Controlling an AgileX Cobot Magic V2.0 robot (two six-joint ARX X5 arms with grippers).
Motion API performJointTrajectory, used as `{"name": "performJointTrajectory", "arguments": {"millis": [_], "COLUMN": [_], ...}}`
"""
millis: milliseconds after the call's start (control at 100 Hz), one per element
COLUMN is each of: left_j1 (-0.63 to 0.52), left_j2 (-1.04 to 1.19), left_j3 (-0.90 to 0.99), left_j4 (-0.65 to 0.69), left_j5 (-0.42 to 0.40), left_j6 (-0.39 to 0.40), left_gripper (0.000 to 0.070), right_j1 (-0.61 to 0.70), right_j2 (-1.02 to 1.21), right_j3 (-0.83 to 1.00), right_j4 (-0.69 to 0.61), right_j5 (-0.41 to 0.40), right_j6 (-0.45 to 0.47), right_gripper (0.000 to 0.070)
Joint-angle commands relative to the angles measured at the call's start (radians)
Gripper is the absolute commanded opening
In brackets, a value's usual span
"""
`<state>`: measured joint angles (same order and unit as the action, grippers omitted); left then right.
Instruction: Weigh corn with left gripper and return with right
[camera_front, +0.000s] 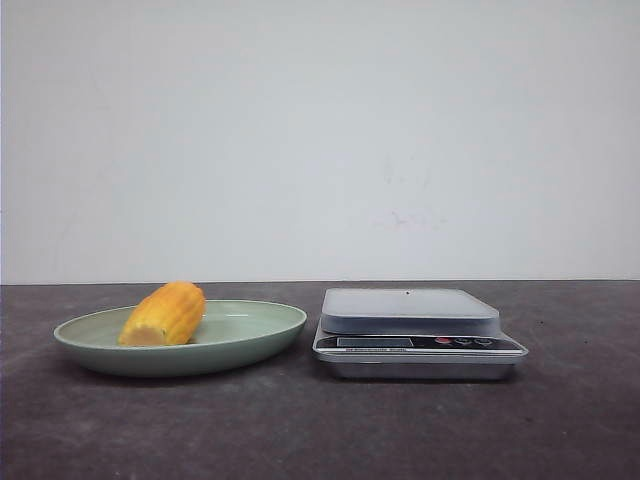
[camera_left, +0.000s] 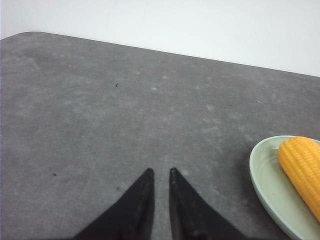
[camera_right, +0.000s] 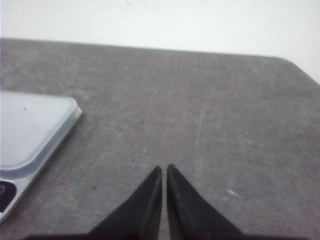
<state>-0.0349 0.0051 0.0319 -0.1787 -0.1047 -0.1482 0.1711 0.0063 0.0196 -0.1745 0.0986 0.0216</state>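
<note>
The corn (camera_front: 164, 314) is a short yellow-orange cob lying in the left half of a pale green plate (camera_front: 260, 335) on the dark table. It also shows in the left wrist view (camera_left: 302, 170), on the plate (camera_left: 267, 182). My left gripper (camera_left: 160, 172) hangs over bare table beside the plate, its jaws shut to a narrow slit and empty. My right gripper (camera_right: 164, 168) hangs over bare table beside the scale, jaws shut and empty. Neither gripper shows in the front view.
A silver digital kitchen scale (camera_front: 410, 310) with a grey platform stands just right of the plate; its corner shows in the right wrist view (camera_right: 35, 130). A white wall stands behind the table's far edge.
</note>
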Motion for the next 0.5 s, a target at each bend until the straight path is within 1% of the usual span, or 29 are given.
{"name": "performJointTrajectory", "arguments": {"millis": [0,490], "left_j1": [0.002,0.002], "left_j2": [-0.002,-0.002], "left_j3": [-0.018,-0.018], "left_j4": [-0.005,-0.005], "left_j5": [0.001,0.001], "left_j6": [0.009,0.009], "left_gripper": [0.0028,0.0028], "right_j1": [0.003,0.002], "right_j2": [-0.002,-0.002], "right_j3": [-0.006,-0.006], "right_j4": [0.003,0.018], "right_j5": [-0.001,-0.001], "right_j6": [-0.007,-0.007], "right_gripper": [0.001,0.001]}}
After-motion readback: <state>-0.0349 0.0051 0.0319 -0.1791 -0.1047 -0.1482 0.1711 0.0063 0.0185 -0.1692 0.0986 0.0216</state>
